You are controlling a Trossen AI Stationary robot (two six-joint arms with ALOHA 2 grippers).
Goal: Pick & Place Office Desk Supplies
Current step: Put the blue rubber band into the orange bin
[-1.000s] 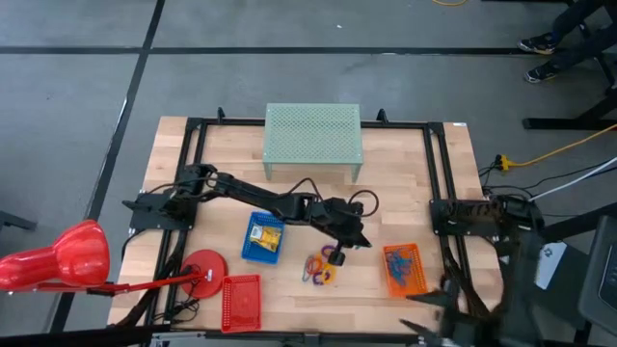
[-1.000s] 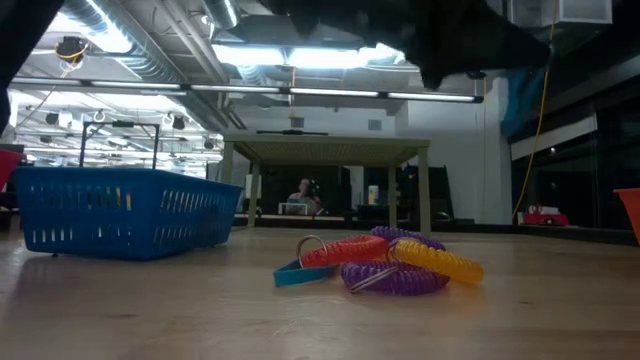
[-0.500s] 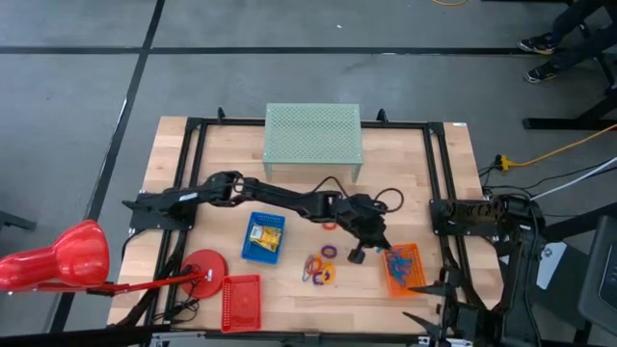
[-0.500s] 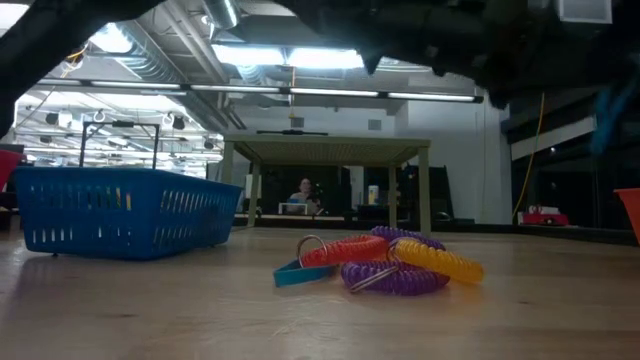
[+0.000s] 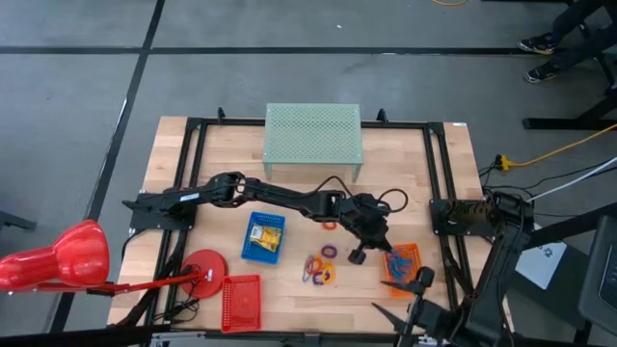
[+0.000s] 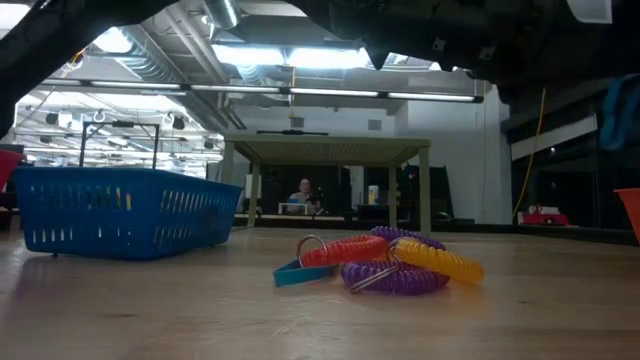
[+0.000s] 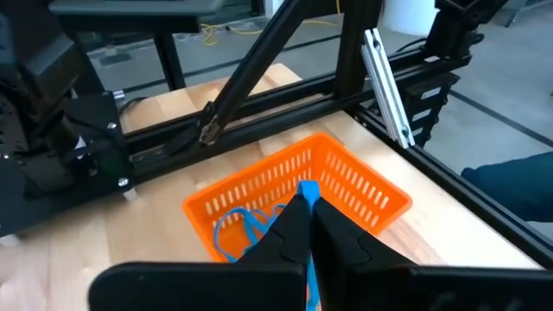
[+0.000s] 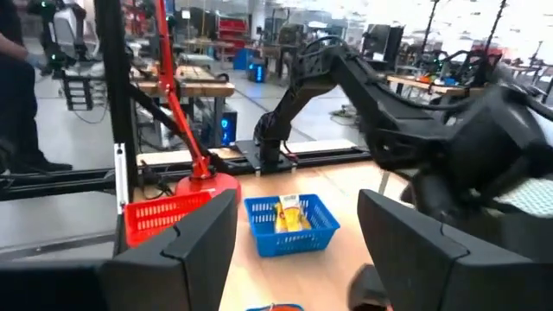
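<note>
Wooden planks make up the table (image 5: 222,145), ringed by a black frame, with a pale green mesh stand (image 5: 312,138) at its far edge and a red desk lamp (image 5: 72,258) toward 8 o'clock. Reaching from the table's 9 o'clock side across the middle, the left arm carries the left gripper (image 7: 308,207) above the orange tray (image 7: 346,181), which sits toward 4 o'clock; its fingers are pressed together on a thin blue loop (image 7: 309,192), held over the tray. More blue loops (image 7: 238,226) lie inside that tray. Near the table's centre, slightly toward 6 o'clock, rests a cluster of coiled loops (image 6: 385,263) in red, yellow and purple. At 10 o'clock from it stands the blue tray (image 5: 262,237) holding yellow-and-black clips (image 8: 288,215), with the red tray (image 5: 241,300) nearer the front edge. Down at 5 o'clock, the right gripper (image 8: 294,238) waits with its fingers spread apart, holding nothing.
</note>
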